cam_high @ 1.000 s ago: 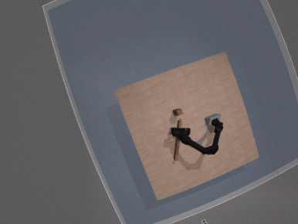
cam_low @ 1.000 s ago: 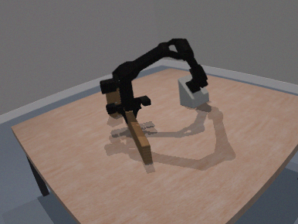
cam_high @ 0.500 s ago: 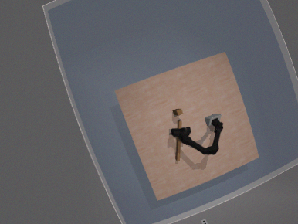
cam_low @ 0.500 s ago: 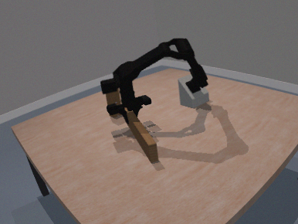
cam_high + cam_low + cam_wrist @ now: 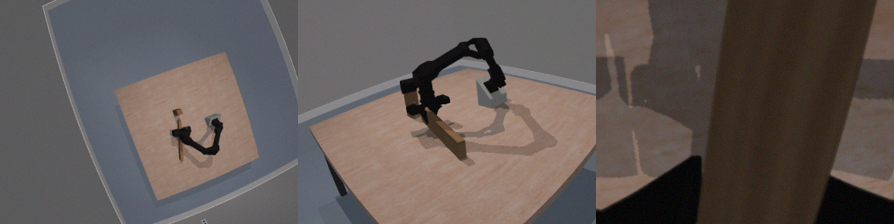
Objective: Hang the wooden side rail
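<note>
The wooden side rail (image 5: 181, 150) (image 5: 446, 133) (image 5: 786, 100) stands on its narrow edge. Its near end in the exterior view is at or very close to the table; a small gap cannot be ruled out. My gripper (image 5: 180, 134) (image 5: 427, 115) (image 5: 738, 164) is shut on the rail, toward the end nearer the post, with a finger on each side. In the wrist view the rail slants between the fingers. The headboard post (image 5: 177, 112) (image 5: 411, 101) stands just beyond that end, apart from the gripped part. The steel hooks, slot and pins cannot be made out.
The grey wedge-shaped arm base (image 5: 208, 120) (image 5: 484, 94) stands on the wooden table (image 5: 147, 104) (image 5: 514, 174) to one side of the rail. The arm arches from it to the rail. In the exterior view the arm and gripper partly cover the post.
</note>
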Tool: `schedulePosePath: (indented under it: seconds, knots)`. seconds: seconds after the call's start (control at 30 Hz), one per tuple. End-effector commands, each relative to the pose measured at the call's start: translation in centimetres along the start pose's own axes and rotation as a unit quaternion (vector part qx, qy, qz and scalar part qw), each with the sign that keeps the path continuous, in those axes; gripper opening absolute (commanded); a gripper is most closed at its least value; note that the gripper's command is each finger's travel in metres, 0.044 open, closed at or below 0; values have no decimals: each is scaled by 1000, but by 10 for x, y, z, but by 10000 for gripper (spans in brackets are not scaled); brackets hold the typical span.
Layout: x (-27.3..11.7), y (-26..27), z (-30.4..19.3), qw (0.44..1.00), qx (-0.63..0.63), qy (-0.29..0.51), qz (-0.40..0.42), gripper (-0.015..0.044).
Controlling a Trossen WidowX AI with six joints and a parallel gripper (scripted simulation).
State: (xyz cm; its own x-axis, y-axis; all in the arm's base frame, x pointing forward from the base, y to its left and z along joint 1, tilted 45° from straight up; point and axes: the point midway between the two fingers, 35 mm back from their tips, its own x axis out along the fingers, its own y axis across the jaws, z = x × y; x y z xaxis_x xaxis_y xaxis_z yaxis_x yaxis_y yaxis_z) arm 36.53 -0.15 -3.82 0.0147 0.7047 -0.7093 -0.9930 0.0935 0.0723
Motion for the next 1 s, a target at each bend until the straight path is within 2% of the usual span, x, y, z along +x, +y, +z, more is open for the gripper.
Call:
schedulePosePath:
  seconds: [0.0,0.97]
  knots:
    - [0,3,6,999,-36,-1,-2,0]
    - [0,30,3,990,-141,0,-2,0]
